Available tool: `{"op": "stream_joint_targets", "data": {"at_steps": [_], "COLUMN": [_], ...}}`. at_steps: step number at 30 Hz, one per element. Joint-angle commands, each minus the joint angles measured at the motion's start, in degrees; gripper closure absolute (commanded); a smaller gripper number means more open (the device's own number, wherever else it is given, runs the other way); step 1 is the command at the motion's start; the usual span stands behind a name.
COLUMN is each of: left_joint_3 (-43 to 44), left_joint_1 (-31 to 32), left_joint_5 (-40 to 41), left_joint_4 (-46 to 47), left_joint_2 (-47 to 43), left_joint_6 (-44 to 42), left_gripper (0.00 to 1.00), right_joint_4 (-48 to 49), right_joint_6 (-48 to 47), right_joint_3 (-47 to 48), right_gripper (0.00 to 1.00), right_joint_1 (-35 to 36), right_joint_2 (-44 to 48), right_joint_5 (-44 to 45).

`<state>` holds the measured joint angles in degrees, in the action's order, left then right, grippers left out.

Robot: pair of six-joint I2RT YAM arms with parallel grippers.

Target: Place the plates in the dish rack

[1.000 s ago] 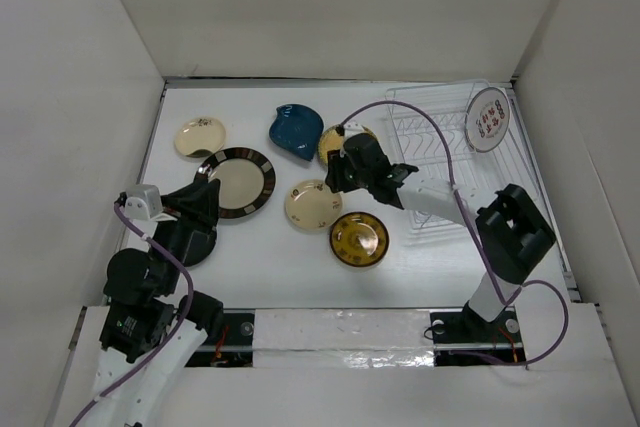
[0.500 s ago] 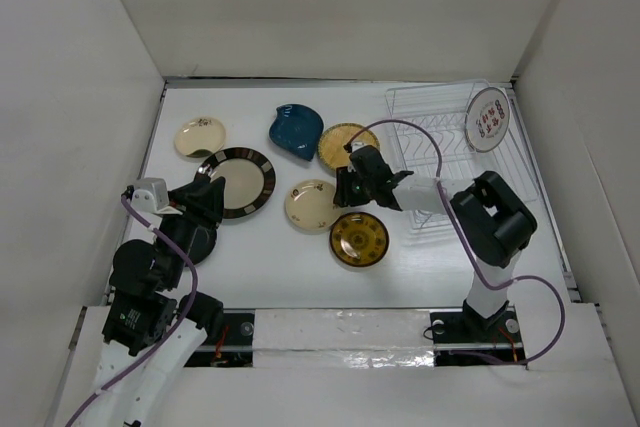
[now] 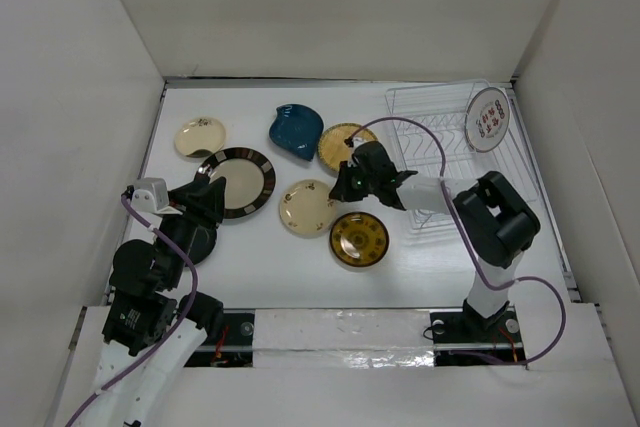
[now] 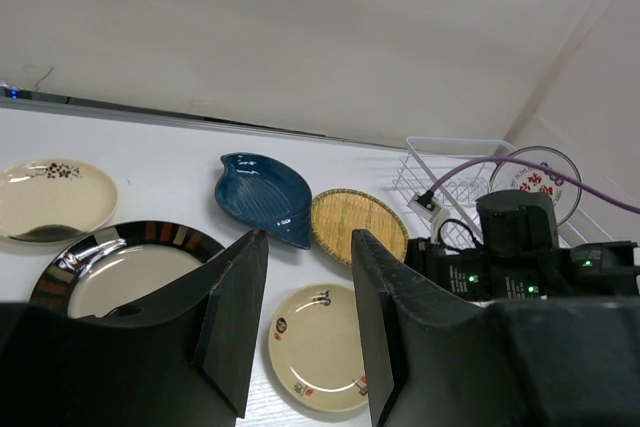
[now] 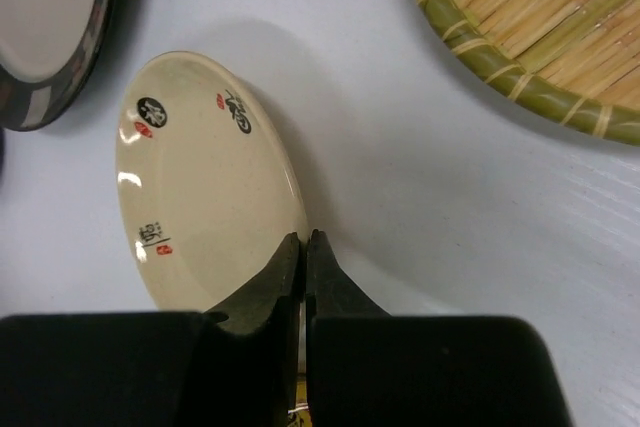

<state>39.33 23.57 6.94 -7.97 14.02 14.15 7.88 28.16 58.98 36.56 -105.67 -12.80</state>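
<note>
Right gripper (image 5: pixel 303 241) pinches the cream plate (image 5: pixel 205 197) by its rim, bare table (image 3: pixel 262 259) beside. Left gripper (image 4: pixel 305 247) gapes. Rack (image 3: pixel 422 107) holds one white plate (image 3: pixel 487 119).

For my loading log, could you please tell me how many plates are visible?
8. Seven on the table: cream floral, dark-rimmed, blue leaf, woven, cream lettered, gold, black. One white plate stands in the dish rack.
</note>
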Motion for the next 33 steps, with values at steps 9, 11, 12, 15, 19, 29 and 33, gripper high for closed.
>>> {"op": "stream_joint_targets", "data": {"at_steps": [9, 11, 12, 15, 19, 29, 33], "left_joint_3": [0.04, 0.04, 0.04, -0.04, -0.13, 0.04, 0.04], "left_joint_1": [0.25, 0.25, 0.25, 0.25, 0.25, 1.56, 2.09], "left_joint_5": [-1.49, -2.01, -2.19, -2.28, -2.54, -0.79, -0.88], "left_joint_4": [2.52, 2.60, 2.61, 2.61, 2.52, 2.25, 2.34], "left_joint_2": [-2.33, -3.12, -3.47, -5.14, -7.16, -10.59, -11.03], "left_joint_6": [-0.26, -0.09, -0.18, -0.09, -0.18, 0.09, 0.00], "left_gripper": [0.63, 0.63, 0.63, 0.63, 0.62, 0.62, 0.61], "right_joint_4": [-3.04, -2.61, -1.74, 5.02, 18.28, 30.18, 26.84], "right_joint_6": [-6.18, -12.30, -14.52, -24.36, -33.42, -53.91, -54.26], "right_joint_3": [7.28, 8.78, 8.96, 8.53, 5.54, 6.15, 6.41], "right_gripper": [1.00, 1.00, 1.00, 1.00, 1.00, 1.00, 1.00], "right_joint_1": [-8.16, -9.92, -10.62, -13.87, -21.16, -31.27, -32.78], "right_joint_2": [23.56, 25.77, 26.99, 27.71, 28.06, 19.81, 17.18], "right_joint_5": [11.22, 24.33, 36.06, 53.67, 60.25, 55.69, 53.58]}}
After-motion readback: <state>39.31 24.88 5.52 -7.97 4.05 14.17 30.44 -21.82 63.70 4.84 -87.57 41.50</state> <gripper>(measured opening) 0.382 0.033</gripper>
